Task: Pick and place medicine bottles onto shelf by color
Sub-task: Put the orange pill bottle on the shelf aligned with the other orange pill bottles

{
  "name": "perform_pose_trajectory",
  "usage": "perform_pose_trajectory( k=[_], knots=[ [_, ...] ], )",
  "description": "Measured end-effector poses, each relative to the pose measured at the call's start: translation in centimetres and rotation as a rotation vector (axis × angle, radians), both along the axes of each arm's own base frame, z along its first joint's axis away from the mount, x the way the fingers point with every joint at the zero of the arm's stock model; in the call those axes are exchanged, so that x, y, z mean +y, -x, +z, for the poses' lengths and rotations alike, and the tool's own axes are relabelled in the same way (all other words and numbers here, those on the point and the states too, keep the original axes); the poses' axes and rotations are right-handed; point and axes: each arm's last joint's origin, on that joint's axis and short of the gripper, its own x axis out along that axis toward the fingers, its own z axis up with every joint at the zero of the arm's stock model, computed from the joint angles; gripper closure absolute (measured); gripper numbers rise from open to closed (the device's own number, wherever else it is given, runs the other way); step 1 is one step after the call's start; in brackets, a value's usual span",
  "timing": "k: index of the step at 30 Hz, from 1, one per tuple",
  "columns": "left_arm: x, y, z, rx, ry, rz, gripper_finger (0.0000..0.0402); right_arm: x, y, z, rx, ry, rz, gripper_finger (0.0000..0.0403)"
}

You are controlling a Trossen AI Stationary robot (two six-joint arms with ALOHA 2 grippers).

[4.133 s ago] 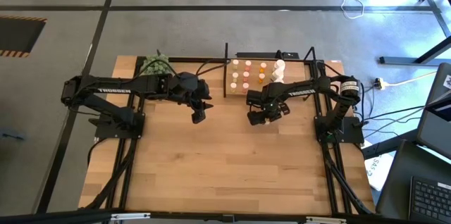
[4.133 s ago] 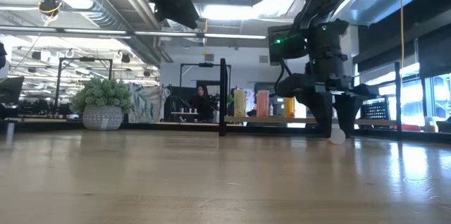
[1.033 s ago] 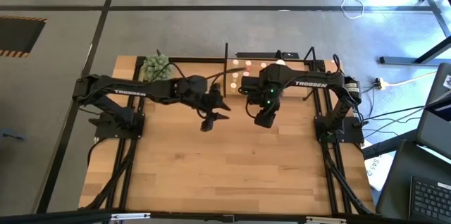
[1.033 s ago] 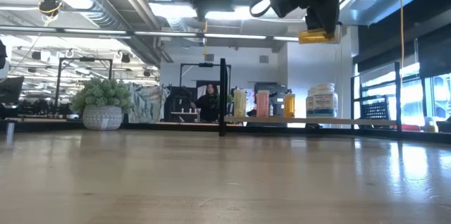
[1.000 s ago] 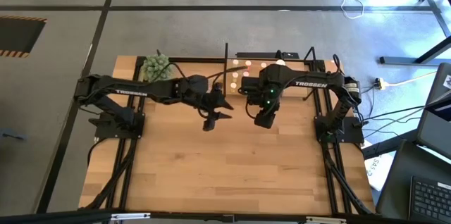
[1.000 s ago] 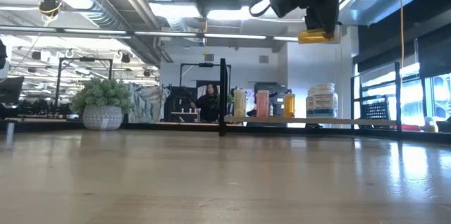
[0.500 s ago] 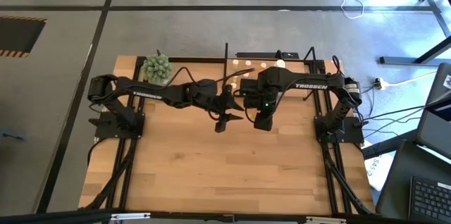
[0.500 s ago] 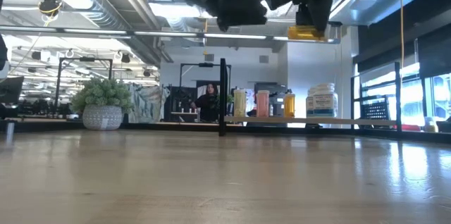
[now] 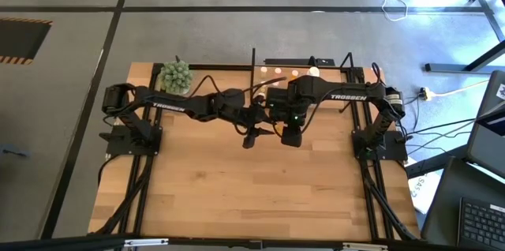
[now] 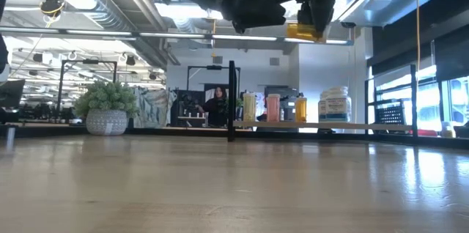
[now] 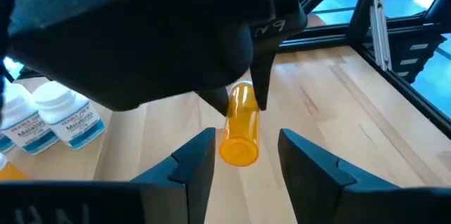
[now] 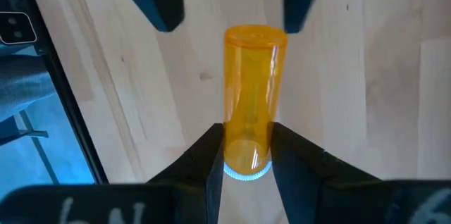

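The right gripper (image 12: 243, 155) grips an orange bottle (image 12: 252, 97) mid-air for handover; the open left gripper (image 11: 246, 155) must close around it.

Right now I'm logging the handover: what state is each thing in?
Orange bottle: held aloft, its end pinched.
Right gripper: shut on the orange bottle.
Left gripper: open, fingers either side of the bottle's free end.
White bottles: upright on the shelf.

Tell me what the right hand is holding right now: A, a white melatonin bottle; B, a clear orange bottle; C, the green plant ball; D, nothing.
B: the right hand is clamped on one end of a clear orange bottle, held above the table between the left hand's open fingers.
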Motion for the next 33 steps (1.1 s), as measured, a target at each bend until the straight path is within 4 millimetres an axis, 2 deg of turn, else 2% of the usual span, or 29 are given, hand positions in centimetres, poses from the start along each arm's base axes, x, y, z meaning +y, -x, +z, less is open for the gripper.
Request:
perform_pose_trajectory(
  k=[6,10,25,33],
  knots=[
    [0.5,0.3,0.4,0.005,0.074,-0.040,0.0252,0.0,0.0,0.0,0.004,-0.009,-0.001,0.0295],
    [0.9,0.9,1.6,-0.023,0.093,-0.039,0.0252,0.0,0.0,0.0,0.001,-0.009,-0.001,0.0295],
    [1.3,0.7,-0.4,0.095,0.125,0.035,0.0252,-0.1,-0.7,0.1,-0.084,0.005,0.024,0.0295],
    [1.3,0.7,-0.3,0.090,0.143,0.026,0.0252,-0.1,-0.9,0.1,-0.111,0.010,0.050,0.0295]
  ],
)
